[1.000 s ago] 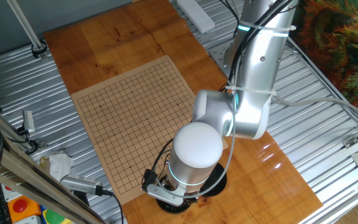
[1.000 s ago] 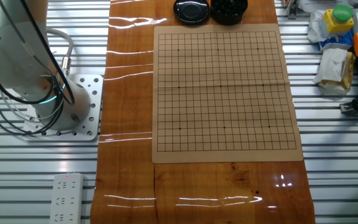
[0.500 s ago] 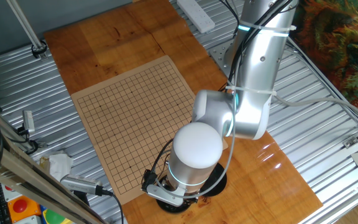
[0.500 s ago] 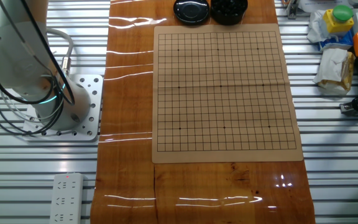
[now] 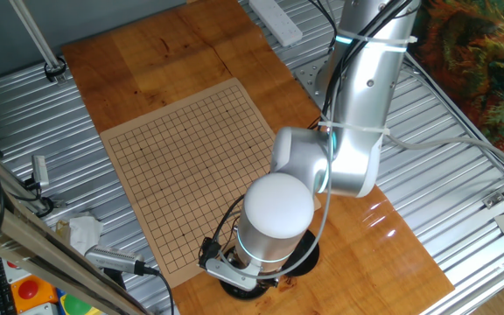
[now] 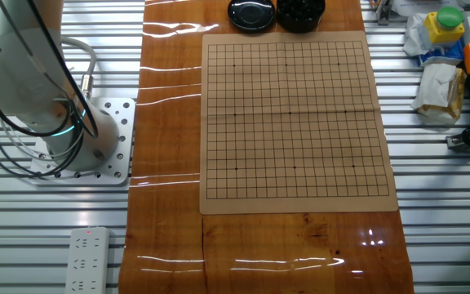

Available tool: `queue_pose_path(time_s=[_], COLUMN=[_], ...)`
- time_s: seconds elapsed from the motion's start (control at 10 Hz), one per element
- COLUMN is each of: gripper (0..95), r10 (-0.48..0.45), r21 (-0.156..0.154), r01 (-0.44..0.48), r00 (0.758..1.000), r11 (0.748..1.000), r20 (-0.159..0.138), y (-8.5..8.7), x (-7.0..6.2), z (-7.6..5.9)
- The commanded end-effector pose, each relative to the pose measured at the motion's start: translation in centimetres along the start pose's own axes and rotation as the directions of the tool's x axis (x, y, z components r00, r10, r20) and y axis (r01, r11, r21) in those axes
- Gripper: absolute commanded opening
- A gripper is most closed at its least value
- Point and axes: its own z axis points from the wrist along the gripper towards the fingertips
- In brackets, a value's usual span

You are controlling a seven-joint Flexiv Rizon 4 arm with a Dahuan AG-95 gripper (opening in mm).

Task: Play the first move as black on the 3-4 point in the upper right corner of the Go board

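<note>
The tan board point(image 5: 191, 166) with its black grid lies on the orange-brown tabletop, and no stone sits on it. In the other fixed view the board point(image 6: 292, 118) fills the middle, with a black bowl point(image 6: 300, 10) of dark black stones just past its far edge. My arm bends down over the board's near corner. Its white wrist point(image 5: 276, 214) covers the gripper, of which only a dark base part point(image 5: 234, 273) shows beside the bowl. The fingers are hidden. The other fixed view does not show the gripper.
A round black lid point(image 6: 251, 13) lies left of the bowl. The arm's base plate point(image 6: 96, 139) stands left of the tabletop, with a white power strip point(image 6: 86, 260) nearer. Bags, a green push button on a yellow box and tools point(image 6: 447, 57) clutter the slatted metal on the right.
</note>
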Motion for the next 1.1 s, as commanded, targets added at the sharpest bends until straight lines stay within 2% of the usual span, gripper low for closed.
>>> queue_pose_path(time_s=[0.1,1.1], gripper=[19.0,19.0], r10=[-0.002,-0.012], r21=[0.002,-0.001], r01=[0.002,0.012], r00=[1.000,1.000], r11=[1.000,1.000], r20=[-0.001,-0.001], y=[-0.01,-0.01], x=[0.06,0.04], z=[-0.06,-0.07])
